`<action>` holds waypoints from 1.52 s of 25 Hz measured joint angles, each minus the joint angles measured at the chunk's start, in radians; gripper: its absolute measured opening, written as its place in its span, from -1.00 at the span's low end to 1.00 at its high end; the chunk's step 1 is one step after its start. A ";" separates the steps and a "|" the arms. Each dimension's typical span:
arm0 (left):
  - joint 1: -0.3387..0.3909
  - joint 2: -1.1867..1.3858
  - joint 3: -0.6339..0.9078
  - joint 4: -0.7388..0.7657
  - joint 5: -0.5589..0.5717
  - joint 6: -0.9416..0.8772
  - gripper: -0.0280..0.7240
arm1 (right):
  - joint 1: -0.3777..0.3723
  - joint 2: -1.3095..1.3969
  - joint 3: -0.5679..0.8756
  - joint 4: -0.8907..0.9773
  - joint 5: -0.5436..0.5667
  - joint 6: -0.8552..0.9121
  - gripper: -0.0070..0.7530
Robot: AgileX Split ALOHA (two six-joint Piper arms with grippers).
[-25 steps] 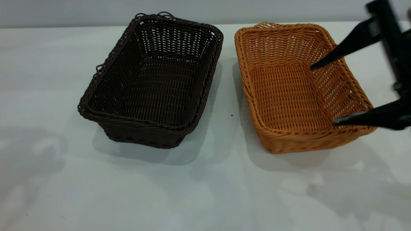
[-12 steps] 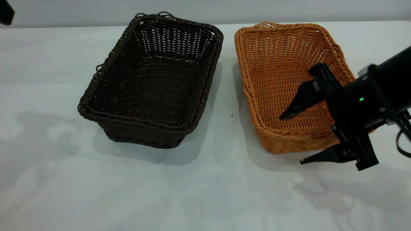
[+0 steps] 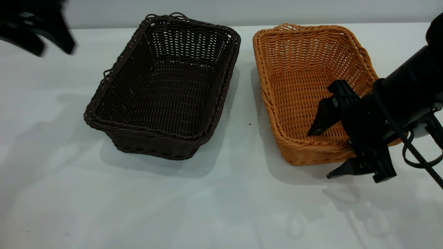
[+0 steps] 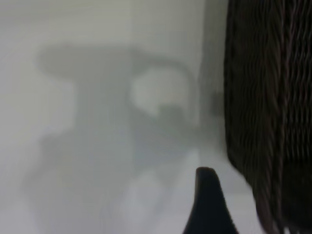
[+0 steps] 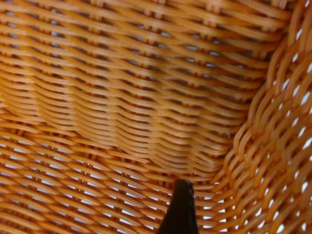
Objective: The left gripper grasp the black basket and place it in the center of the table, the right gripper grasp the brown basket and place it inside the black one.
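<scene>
1. Two baskets side by side on the table (image 3: 221,207): one black basket (image 3: 162,86), one brown basket (image 3: 318,93)
2. Right gripper (image 3: 322,154) spread wide, straddling the brown one's near rim, gripping nothing
3. Left gripper (image 3: 38,34) far left above the table, apart from the black basket, can't tell its fingers

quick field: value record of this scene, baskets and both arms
black basket: on the table, left of the brown one, empty
brown basket: beside it, apart, empty
right end effector: open, straddling the brown basket's near wall, one finger inside, one outside
left end effector: above the table's far left, clear of the black basket
nesting: not yet done
</scene>
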 joint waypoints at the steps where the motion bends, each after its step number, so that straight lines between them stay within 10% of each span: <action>1: -0.013 0.040 -0.034 0.000 -0.002 0.000 0.29 | 0.000 0.003 0.000 0.000 0.000 0.001 0.57; 12: -0.136 0.455 -0.378 0.000 -0.001 -0.001 0.26 | 0.000 0.034 -0.001 0.001 0.014 0.006 0.52; 21: -0.138 0.485 -0.383 0.016 0.017 0.001 -0.68 | -0.005 0.036 -0.034 0.007 0.013 -0.008 -0.62; 29: -0.138 0.433 -0.383 0.210 0.045 0.005 -0.70 | -0.173 -0.025 -0.098 -0.037 0.040 -0.139 -0.66; 38: -0.220 0.454 -0.384 0.217 -0.131 0.432 -0.70 | -0.415 -0.078 -0.316 -0.492 0.553 -0.252 -0.67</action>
